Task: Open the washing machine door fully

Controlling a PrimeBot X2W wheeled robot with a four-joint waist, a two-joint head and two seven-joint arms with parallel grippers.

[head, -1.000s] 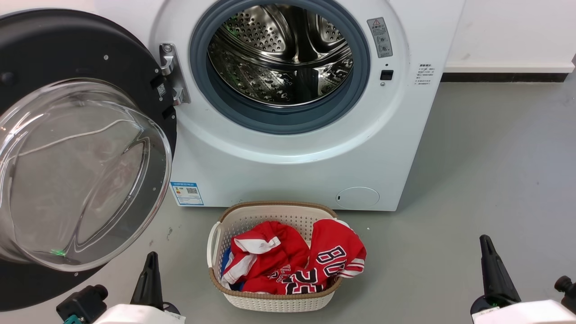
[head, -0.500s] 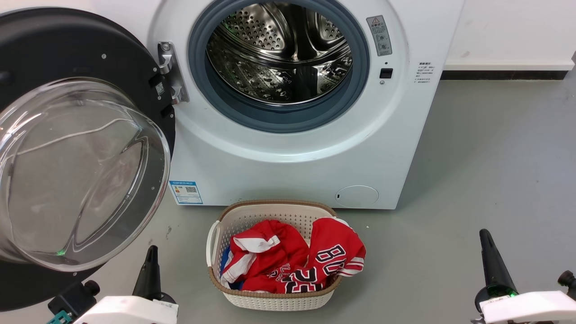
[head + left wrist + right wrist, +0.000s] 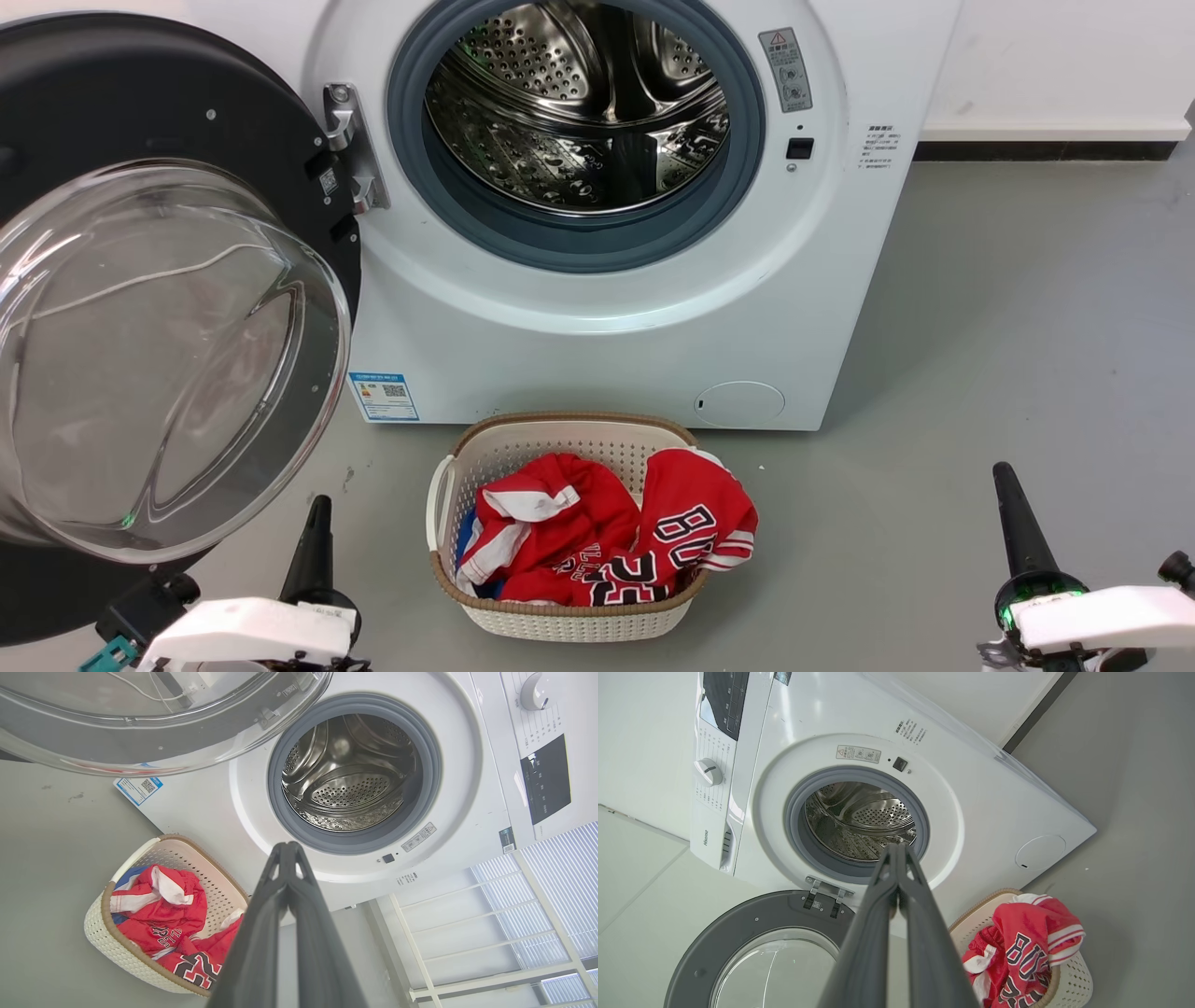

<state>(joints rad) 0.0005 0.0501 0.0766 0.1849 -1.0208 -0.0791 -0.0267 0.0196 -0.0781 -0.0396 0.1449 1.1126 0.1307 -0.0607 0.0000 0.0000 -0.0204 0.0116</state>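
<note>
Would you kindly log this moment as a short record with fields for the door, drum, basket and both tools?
washing machine door: wide open, hinged at the left of the washing machine front
drum: steel, no laundry seen inside
basket: on the floor before the machine, holding red clothes
left tool: shut, holding nothing
right tool: shut, holding nothing

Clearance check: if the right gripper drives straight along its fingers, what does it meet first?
Probably the washing machine, at the grey gasket: the right gripper, shut, lines up with it in its wrist view. Nothing shows between; depth unclear.
</note>
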